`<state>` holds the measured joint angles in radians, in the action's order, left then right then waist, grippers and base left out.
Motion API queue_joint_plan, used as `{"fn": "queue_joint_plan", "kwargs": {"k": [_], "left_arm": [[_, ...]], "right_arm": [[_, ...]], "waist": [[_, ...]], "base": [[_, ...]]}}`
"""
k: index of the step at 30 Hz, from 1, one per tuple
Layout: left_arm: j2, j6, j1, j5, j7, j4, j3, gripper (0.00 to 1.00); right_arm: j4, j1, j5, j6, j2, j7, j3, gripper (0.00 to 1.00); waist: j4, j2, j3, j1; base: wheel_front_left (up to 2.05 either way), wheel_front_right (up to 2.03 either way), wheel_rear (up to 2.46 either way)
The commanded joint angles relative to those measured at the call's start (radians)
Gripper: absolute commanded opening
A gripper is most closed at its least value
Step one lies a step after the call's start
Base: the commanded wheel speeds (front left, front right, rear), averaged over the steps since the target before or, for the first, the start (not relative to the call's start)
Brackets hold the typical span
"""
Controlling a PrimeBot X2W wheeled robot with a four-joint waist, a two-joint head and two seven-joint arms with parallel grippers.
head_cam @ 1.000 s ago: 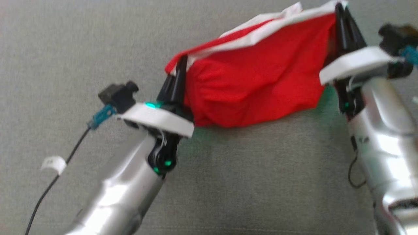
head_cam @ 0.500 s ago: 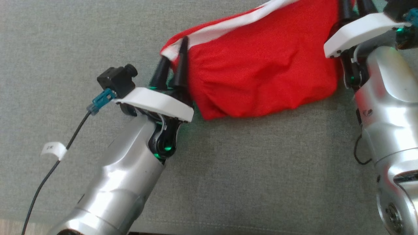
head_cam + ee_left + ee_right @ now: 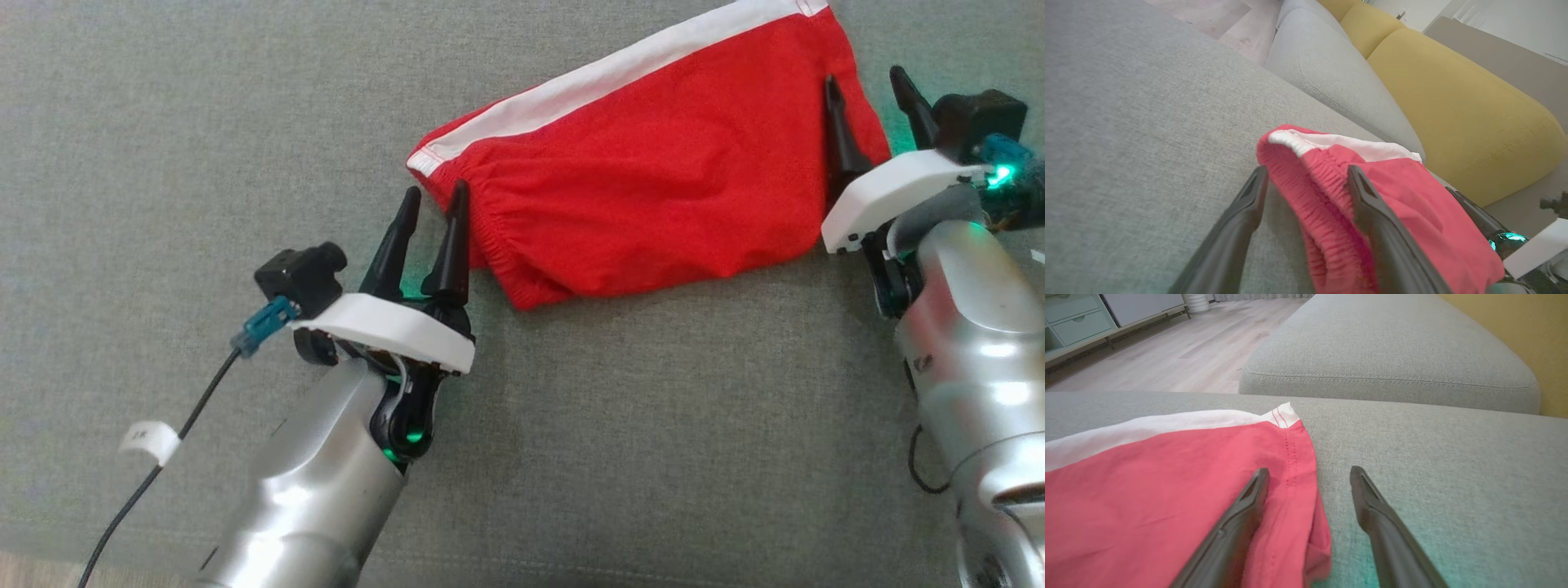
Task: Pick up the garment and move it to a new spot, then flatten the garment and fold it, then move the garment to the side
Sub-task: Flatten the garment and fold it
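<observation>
The garment point(image 3: 653, 188) is a pair of red shorts with a white side stripe, lying folded on the grey sofa cushion point(image 3: 245, 122). My left gripper point(image 3: 433, 196) stands open at the elastic waistband end; in the left wrist view the waistband point(image 3: 1306, 196) sits loose between its fingers point(image 3: 1372, 216). At the hem end my right gripper point(image 3: 864, 82) is open too. In the right wrist view its left finger point(image 3: 1249, 506) hovers over the red cloth point(image 3: 1147, 490) and its right finger is over bare cushion.
A second grey cushion point(image 3: 1392, 355) lies beyond the seam. A yellow backrest point(image 3: 1453, 102) runs along one side. Wooden floor point(image 3: 1167, 347) and a pale cabinet point(image 3: 1073, 314) lie past the sofa's edge. A black cable point(image 3: 147, 482) trails from my left wrist.
Both grippers have opened and let go of the shorts, which now lie on the cushion instead of hanging between them. Both arms have drawn back a little.
</observation>
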<state>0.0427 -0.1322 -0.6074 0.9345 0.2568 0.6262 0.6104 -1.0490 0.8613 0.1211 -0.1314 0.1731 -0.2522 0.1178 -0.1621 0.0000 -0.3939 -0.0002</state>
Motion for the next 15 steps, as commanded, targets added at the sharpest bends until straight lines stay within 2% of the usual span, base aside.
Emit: {"fn": "queue_joint_plan", "kwargs": {"k": [1,4,11,12,13,15], "left_arm": [[0.014,0.002,0.003,0.006,0.005,-0.022,-0.019,1.00],[0.020,0.002,0.012,-0.026,0.005,-0.036,-0.053,1.00],[0.017,0.002,0.072,-0.181,0.005,-0.067,-0.156,1.00],[0.016,0.002,0.082,-0.208,0.005,-0.072,-0.176,1.00],[0.015,0.002,0.092,-0.239,0.005,-0.075,-0.199,1.00],[0.012,0.002,0.116,-0.301,0.005,-0.081,-0.243,1.00]], "right_arm": [[0.020,0.005,-0.006,0.001,-0.007,-0.009,0.008,1.00],[-0.015,0.005,-0.008,0.001,-0.011,-0.009,0.004,1.00],[-0.132,0.012,0.015,0.001,-0.035,0.059,0.015,1.00],[-0.148,0.010,0.024,0.001,-0.039,0.073,0.016,0.48],[-0.161,0.006,0.034,0.001,-0.043,0.086,0.016,0.00],[-0.175,-0.004,0.055,0.001,-0.050,0.096,0.019,0.00]], "waist": [[0.000,0.0000,0.002,0.0002],[-0.002,0.0000,0.004,0.0002],[-0.022,0.0000,0.021,0.0002],[-0.025,0.0000,0.025,0.0002],[-0.027,0.0000,0.030,0.0002],[-0.029,0.0000,0.044,0.0002]], "base": [[0.00,0.00,0.00],[0.00,0.00,0.00],[0.00,0.00,0.00],[0.00,0.00,0.00],[0.00,0.00,0.00],[0.00,0.00,0.00]]}}
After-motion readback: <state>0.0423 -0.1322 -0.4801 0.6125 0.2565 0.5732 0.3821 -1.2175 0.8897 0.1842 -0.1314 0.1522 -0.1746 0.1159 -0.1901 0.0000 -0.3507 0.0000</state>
